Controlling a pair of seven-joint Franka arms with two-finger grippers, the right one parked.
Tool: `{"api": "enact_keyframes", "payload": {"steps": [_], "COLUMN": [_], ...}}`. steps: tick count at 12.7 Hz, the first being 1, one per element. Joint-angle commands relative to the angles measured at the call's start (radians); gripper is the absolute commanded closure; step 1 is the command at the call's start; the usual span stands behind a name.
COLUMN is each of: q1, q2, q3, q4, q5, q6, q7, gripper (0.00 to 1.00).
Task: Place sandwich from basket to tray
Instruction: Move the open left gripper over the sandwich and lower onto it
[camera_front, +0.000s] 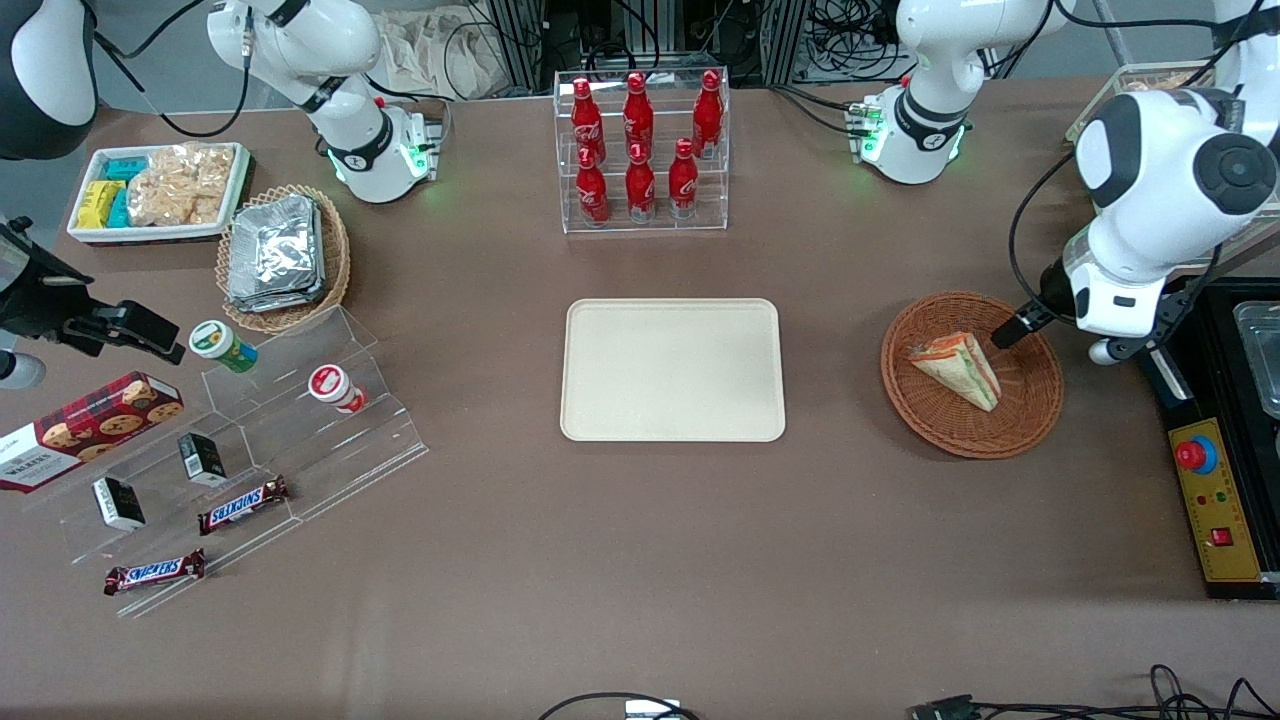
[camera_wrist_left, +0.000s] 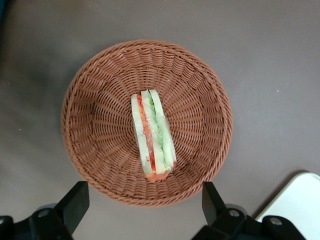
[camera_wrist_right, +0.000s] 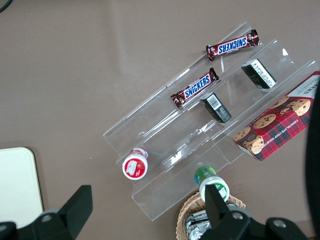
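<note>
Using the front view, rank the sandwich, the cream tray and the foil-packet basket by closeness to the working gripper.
From the left gripper, fingers open, over the brown woven wicker basket:
1. Triangular sandwich wedge, in that basket.
2. Cream-beige rectangular tray, mid-table.
3. Tan wicker basket of silver foil packets, toward the parked arm's end.

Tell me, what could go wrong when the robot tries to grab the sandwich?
The sandwich stands on its thin edge in the basket, so the open gripper hovering above might knock it over. A hard squeeze could squash the soft bread. The light basket might also slide or lift with it.
</note>
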Motion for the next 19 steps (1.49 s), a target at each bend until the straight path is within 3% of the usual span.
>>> {"api": "enact_keyframes", "payload": {"steps": [1,7,19], "q1": [0.0,0.0,-0.01], "q2": [-0.029,0.037,0.188], "q3": [-0.022,-0.036,-0.035], "q4": [-0.107,-0.229,-0.293], "q5": [0.006,0.006,0.006], "q6": [0.117,0.358,0.624], "q7": [-0.064,-0.108,-0.143], "gripper": [0.0,0.0,0.0]}}
